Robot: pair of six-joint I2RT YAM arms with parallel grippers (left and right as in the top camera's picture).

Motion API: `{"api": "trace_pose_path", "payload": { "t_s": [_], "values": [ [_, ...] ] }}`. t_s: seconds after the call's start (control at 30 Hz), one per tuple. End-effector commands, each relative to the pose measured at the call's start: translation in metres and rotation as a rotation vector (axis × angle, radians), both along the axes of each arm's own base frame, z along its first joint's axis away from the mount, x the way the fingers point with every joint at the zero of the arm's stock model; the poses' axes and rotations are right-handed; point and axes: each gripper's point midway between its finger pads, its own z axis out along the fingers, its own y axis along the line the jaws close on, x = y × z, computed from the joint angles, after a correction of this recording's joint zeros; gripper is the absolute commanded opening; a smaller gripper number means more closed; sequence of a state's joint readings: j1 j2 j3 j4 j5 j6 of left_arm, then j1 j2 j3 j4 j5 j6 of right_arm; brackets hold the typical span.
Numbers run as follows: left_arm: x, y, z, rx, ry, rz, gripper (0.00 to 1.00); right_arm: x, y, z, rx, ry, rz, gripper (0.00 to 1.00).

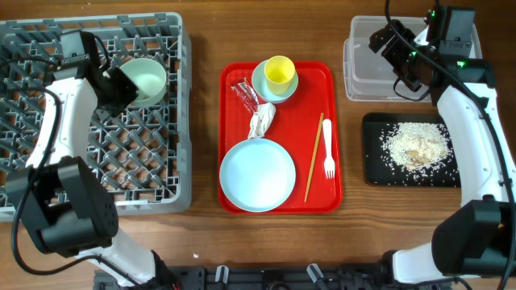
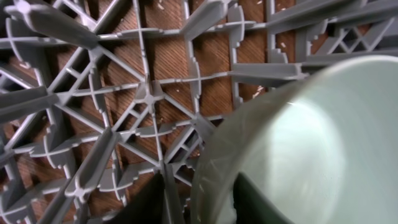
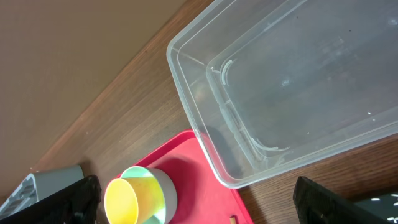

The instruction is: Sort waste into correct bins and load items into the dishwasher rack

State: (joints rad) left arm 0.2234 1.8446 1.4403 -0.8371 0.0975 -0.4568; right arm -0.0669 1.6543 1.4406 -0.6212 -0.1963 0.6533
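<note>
The mint bowl [image 1: 147, 80] sits tilted in the far right part of the rack [image 1: 153, 161], mouth up and toward the left arm. The left gripper [image 2: 211, 205] is closing on its near rim. One finger [image 2: 264, 202] is inside the bowl and the other is outside, and the jaws are drawn in to a narrow gap with both fingers still closing on the thin wall. Under the bowl, the grey lattice and its pegs show wood through the gaps.

To the right of the rack lies the red tray [image 1: 228, 137]. At its far end the yellow cup [image 1: 280, 71] stands inside the blue bowl [image 1: 260, 83], with the red wrapper [image 1: 244, 93] just beside them and the napkin [image 1: 261, 121] a little nearer. The napkin touches the far edge of the plate [image 1: 258, 173], which fills the tray's near left corner. The chopstick [image 1: 313, 157] and the fork [image 1: 328, 151] lie side by side along the right of the tray, the fork's tines pointing to the near edge.

Further right stands the clear tub [image 1: 363, 76] — nothing shows inside it. The right gripper's fingers hang over its left and middle part, jaws spread wide and holding nothing. Nearer than the tub sits the black tray [image 1: 372, 169], with the rice [image 1: 415, 145] heaped in its middle and stray grains around the heap. All of this rests on the wooden table [image 1: 201, 242].
</note>
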Motion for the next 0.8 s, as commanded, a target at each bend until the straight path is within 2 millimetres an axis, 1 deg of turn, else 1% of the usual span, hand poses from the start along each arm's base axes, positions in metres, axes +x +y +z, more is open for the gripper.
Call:
{"api": "trace_pose_path", "payload": {
  "t_s": [0.0, 0.03, 0.07, 0.1, 0.13, 0.27, 0.33, 0.37, 0.43, 0.53, 0.63, 0.7, 0.77],
  "values": [
    [0.001, 0.004, -0.005, 0.013, 0.01, 0.011, 0.24, 0.0, -0.003, 0.013, -0.015, -0.032, -0.015, 1.0],
    [0.001, 0.004, -0.005, 0.013, 0.008, 0.011, 0.23, 0.0, -0.003, 0.013, -0.015, -0.032, -0.016, 1.0],
    [0.002, 0.004, -0.006, 0.014, 0.007, 0.011, 0.19, 0.0, -0.003, 0.014, -0.015, -0.032, -0.016, 1.0],
    [0.003, 0.004, -0.006, 0.015, 0.003, 0.011, 0.07, 0.0, -0.003, 0.014, -0.015, -0.032, -0.015, 1.0],
    [0.004, 0.004, -0.006, 0.016, 0.001, 0.011, 0.04, 0.0, -0.003, 0.014, -0.015, -0.032, -0.015, 1.0],
    [0.005, 0.006, -0.005, 0.021, -0.008, 0.015, 0.04, 0.0, -0.003, 0.014, -0.015, -0.032, -0.015, 1.0],
    [0.007, 0.011, 0.003, 0.044, -0.032, 0.027, 0.04, 0.0, -0.003, 0.014, -0.015, -0.032, -0.016, 1.0],
    [0.007, 0.018, 0.01, 0.079, -0.042, 0.059, 0.04, 0.0, -0.003, 0.013, -0.015, -0.032, -0.016, 1.0],
    [0.004, 0.037, 0.029, 0.188, -0.068, 0.104, 0.04, 0.0, -0.003, 0.014, -0.015, -0.032, -0.015, 1.0],
    [-0.007, 0.073, 0.061, 0.409, -0.089, 0.179, 0.04, 0.0, -0.003, 0.014, -0.015, -0.032, -0.016, 1.0],
    [-0.014, 0.093, 0.074, 0.56, -0.058, 0.171, 0.04, 0.0, -0.003, 0.013, -0.015, -0.032, -0.016, 1.0],
    [-0.016, 0.1, 0.077, 0.632, -0.026, 0.124, 0.04, 0.0, -0.003, 0.014, -0.015, -0.032, -0.015, 1.0],
    [-0.019, 0.109, 0.082, 0.691, -0.014, 0.135, 0.04, 0.0, -0.003, 0.014, -0.015, -0.032, -0.016, 1.0]
  ]
}}
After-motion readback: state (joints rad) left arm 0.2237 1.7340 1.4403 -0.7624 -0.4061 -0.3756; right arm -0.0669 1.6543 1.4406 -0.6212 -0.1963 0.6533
